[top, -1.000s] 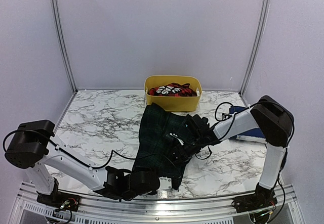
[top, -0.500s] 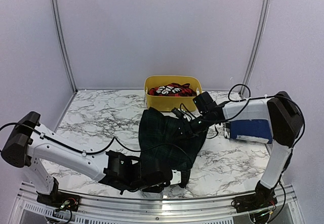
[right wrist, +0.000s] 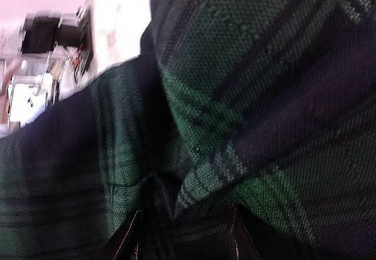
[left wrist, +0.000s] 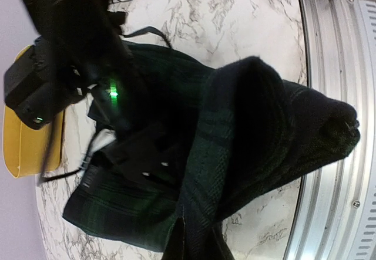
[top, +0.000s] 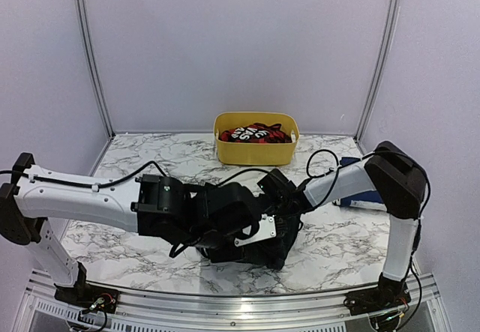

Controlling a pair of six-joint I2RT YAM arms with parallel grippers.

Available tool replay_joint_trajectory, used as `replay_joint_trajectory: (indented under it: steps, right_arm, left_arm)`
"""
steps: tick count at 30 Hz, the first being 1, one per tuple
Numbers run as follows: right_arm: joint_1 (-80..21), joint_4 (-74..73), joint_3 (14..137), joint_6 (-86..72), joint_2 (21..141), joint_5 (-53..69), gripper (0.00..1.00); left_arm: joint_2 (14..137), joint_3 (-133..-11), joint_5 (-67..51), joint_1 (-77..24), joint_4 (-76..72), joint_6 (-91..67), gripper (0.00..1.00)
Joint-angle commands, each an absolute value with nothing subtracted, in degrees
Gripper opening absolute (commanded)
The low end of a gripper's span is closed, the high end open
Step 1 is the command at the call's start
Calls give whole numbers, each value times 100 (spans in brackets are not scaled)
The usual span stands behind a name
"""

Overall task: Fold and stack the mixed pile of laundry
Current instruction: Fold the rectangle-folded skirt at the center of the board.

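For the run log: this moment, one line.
step: folding tartan garment | left end effector: shut on it | right end effector: part open by it

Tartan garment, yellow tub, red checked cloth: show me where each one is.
Tartan garment point(left wrist: 252, 131), left wrist view, on the raised fold.
Yellow tub point(top: 255, 153), top view, on its front wall.
Red checked cloth point(top: 271, 131), top view, on the red part inside the tub.

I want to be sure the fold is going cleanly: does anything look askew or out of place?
The tartan garment is bunched in a rumpled heap rather than lying flat, and the left gripper is shut on a fold of it. Nothing looks spilled or damaged.
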State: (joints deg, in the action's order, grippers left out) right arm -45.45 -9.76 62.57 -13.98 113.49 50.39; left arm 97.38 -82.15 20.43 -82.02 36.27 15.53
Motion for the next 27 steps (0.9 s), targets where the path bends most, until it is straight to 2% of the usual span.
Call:
replay_joint_trajectory:
  steps: [1, 6, 13, 20, 27]
  right_arm:
    - [-5187, -501, 5455, -1722, 10854, 5237, 47]
    - [-5313, -677, 5440, -1691, 10335, 5466, 50]
    - [-4287, -1881, 6787, -1036, 10369, 5267, 58]
    - [-3743, -3037, 7970, -560, 11249, 4149, 58]
    - [-3940, -3188, 7988, -374, 11977, 4271, 54]
  left_arm:
    - [9379, -8628, 1640, -7868, 4103, 1547, 0]
    - [9324, -8564, 1119, -7785, 4175, 1642, 0]
    - [9376, -8551, 543, -7786, 4224, 1826, 0]
    - [9537, -8675, 482, -7713, 4265, 1971, 0]
    - [9949, -9115, 398, -7239, 4261, 2202, 1]
